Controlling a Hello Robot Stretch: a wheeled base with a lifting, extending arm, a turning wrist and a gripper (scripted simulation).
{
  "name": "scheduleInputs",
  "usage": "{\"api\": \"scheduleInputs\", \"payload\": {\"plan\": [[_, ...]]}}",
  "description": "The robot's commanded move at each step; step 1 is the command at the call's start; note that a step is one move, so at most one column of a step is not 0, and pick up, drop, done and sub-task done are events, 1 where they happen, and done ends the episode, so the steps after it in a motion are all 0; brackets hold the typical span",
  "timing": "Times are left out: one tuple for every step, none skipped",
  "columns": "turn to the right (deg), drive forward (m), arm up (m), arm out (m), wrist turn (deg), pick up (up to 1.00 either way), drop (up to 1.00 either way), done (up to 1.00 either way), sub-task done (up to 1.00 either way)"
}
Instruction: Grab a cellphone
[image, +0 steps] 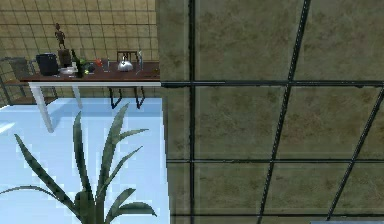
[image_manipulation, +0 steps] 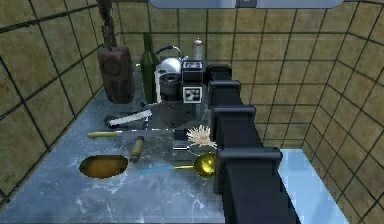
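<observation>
One end effector (image_manipulation: 166, 90) shows against a cluttered countertop (image_manipulation: 55, 150); whether it holds anything cannot be told.

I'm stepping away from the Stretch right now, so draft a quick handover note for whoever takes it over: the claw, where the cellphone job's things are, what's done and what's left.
Claw: at the end of the extended arm, by the grey counter and near a dark green bottle. I cannot tell whether it holds anything.
Things: small items lie on the counter, among them a flat pale strip and a gold ladle. None can safely be called the cellphone.
Done: robot is at the counter with the arm out.
Left: identify the cellphone, grab it, lift it clear.
</observation>
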Motion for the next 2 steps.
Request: {"api": "scheduleInputs", "payload": {"plan": [[0.0,0.0,0.0,0.0,39.0,0.0,0.0,0.0,0.0],[0.0,0.0,-0.16,0.0,0.0,0.0,0.0,0.0,0.0]]}}
